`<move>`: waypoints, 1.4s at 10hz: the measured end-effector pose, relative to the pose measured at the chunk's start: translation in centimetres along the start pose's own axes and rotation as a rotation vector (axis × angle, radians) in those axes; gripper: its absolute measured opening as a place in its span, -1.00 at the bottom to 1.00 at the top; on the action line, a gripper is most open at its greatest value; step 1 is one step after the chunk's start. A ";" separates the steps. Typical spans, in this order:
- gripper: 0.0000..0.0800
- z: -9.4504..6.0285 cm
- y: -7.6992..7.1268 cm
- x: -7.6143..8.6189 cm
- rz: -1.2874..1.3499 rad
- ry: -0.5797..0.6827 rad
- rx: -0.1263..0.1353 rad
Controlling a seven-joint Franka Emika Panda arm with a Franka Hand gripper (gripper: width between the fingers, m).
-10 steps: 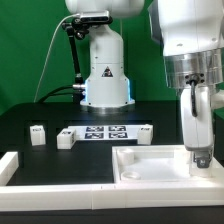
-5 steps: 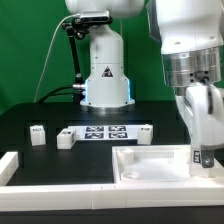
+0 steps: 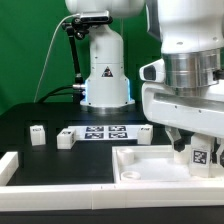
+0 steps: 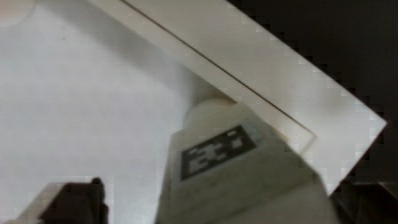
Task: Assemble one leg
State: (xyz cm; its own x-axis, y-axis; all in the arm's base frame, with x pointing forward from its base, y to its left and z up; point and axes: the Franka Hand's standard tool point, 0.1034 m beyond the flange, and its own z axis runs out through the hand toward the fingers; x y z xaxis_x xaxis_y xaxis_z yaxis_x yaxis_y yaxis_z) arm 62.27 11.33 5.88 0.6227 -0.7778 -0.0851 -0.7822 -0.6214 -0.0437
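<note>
One leg (image 3: 200,156), a small white post with a black-and-white tag, stands upright at the corner of the large white square panel (image 3: 150,165) on the exterior view's right. My gripper (image 3: 200,148) is low over it with a finger on either side. In the wrist view the leg (image 4: 240,165) rises between the two dark fingers (image 4: 75,203). Pale panel shows in a gap between one finger and the leg, so the jaws look open. Three more legs lie on the black table: two on the exterior view's left (image 3: 38,133) (image 3: 66,137) and one (image 3: 145,132) behind the panel.
The marker board (image 3: 105,132) lies between the spare legs. A long white rail (image 3: 60,188) runs along the table's front edge, with a side piece running back at the exterior view's left. The arm's base (image 3: 105,70) stands behind.
The hand has turned about its vertical axis over the leg, from a narrow side-on look to a broad one. The leg and the panel stay where they were.
</note>
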 end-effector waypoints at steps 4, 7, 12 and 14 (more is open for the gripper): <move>0.62 0.1 -0.2 -0.1 -0.378 0.043 -0.025; 0.01 0.1 -0.1 0.0 -0.399 0.043 -0.025; -0.33 0.1 -0.1 0.0 -0.308 0.044 -0.023; -0.33 0.2 -0.2 -0.1 -0.151 0.039 -0.014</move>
State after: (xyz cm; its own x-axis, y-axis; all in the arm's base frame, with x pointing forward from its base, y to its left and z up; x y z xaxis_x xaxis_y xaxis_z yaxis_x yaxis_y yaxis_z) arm 62.34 11.52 5.74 0.7336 -0.6784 -0.0397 -0.6796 -0.7326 -0.0387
